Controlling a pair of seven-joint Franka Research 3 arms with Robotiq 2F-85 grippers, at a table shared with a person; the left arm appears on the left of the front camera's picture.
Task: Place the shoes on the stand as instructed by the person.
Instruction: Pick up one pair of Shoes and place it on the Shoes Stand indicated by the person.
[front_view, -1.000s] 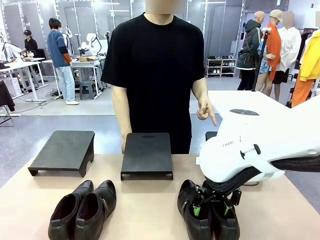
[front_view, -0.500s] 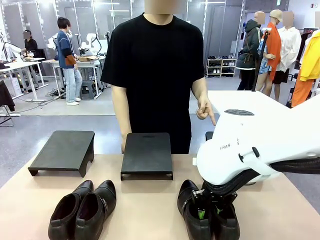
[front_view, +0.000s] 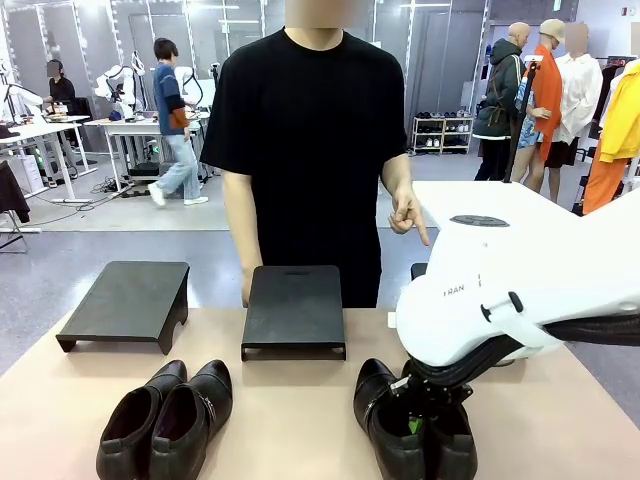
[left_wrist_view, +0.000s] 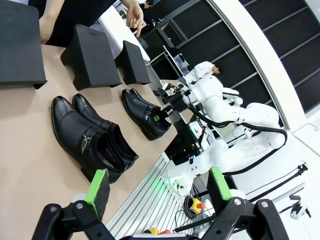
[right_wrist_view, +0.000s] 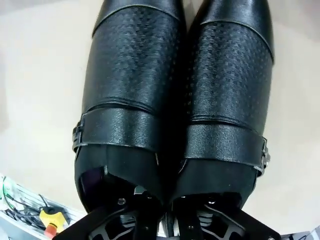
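The right hand (front_view: 418, 424) is seen closed together. One finger is pushed down into each opening of the right pair of glossy black leather dress shoes (front_view: 382, 425), so that the adjoining inner walls are clamped between the fingers. In the right wrist view, the two strapped, grain-textured uppers (right_wrist_view: 180, 100) are pressed side by side. This pair is stood on the beige worktop (front_view: 300, 420) near the right end of its near edge, toes toward the far edge.

The left hand (left_wrist_view: 157, 175) is held apart, green pads wide, with nothing between them, raised over the worktop's near edge. The left pair of matching black shoes (front_view: 165, 420) is set near the left end of the near edge, untouched.

Three low matt black stands are ranged along the far edge: left (front_view: 125, 300), middle (front_view: 293, 308) and right (left_wrist_view: 134, 62).

An index finger (front_view: 408, 218) is pointed downward by the person in a black T-shirt (front_view: 305, 130), near the far right corner.
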